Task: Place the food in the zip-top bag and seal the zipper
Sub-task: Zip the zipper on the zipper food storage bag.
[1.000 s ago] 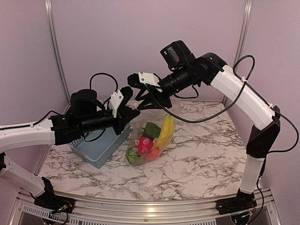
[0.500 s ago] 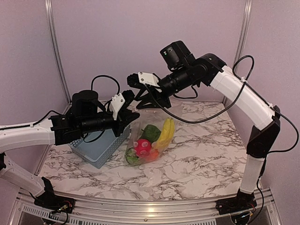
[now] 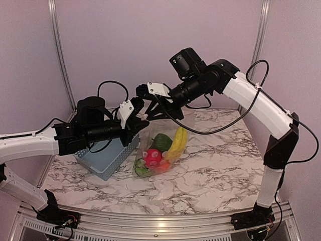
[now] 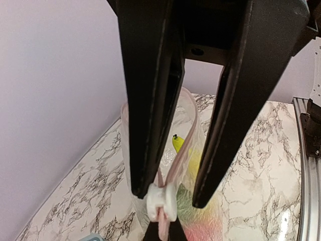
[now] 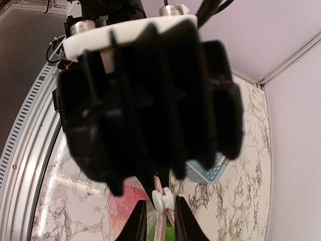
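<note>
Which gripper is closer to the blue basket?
Left. The left gripper hangs just above the right edge of the basket, with its arm stretched over the basket. The right gripper sits higher and farther from the basket, beyond the left one.

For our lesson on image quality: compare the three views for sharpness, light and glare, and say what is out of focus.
Top external view: evenly lit, sharp, no hard shadows on the table. Left wrist view: black jaws nearly silhouetted against the pale wall; a shiny patch on the table. Right wrist view: the left arm's black housing fills the frame, blurred; the white slider is crisper.
</note>
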### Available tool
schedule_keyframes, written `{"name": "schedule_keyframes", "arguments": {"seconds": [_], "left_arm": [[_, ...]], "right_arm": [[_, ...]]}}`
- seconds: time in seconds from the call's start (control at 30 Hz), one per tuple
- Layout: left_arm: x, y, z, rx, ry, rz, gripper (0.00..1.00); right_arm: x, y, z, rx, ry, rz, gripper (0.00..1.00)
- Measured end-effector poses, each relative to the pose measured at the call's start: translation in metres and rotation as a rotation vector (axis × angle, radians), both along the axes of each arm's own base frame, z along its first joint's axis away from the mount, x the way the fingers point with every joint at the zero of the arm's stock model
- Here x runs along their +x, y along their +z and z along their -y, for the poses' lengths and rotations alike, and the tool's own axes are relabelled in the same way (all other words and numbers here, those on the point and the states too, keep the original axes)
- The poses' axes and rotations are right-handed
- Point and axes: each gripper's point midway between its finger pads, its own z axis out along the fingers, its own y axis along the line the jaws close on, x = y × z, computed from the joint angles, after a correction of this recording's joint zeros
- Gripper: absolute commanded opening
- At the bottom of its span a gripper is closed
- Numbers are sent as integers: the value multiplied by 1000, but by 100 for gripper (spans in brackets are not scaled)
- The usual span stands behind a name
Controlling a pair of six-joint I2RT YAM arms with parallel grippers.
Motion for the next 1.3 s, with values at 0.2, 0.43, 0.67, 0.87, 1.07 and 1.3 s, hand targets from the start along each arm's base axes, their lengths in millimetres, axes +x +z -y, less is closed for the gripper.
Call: {"name": "schedule_keyframes", "arguments": {"seconds": [0.2, 0.43, 0.67, 0.87, 1.07, 1.3], "left_arm": [[0, 1, 0, -4, 2, -4, 0], [0, 1, 0, -13, 5, -16, 0], [1, 1, -1, -14, 15, -19, 0], [4, 1, -3, -27, 37, -25, 13], [3, 6, -9, -51, 54, -16, 13], [2, 14, -12, -68, 56, -2, 9]], "right_arm": [[0, 0, 0, 1, 0, -1, 16], [2, 0, -1, 2, -7, 1, 13], [7, -3, -3, -1, -22, 7, 5], [8, -3, -3, -2, -30, 10, 0], [13, -5, -2, -16, -47, 29, 0], [15, -10, 0, -31, -58, 38, 0]]}}
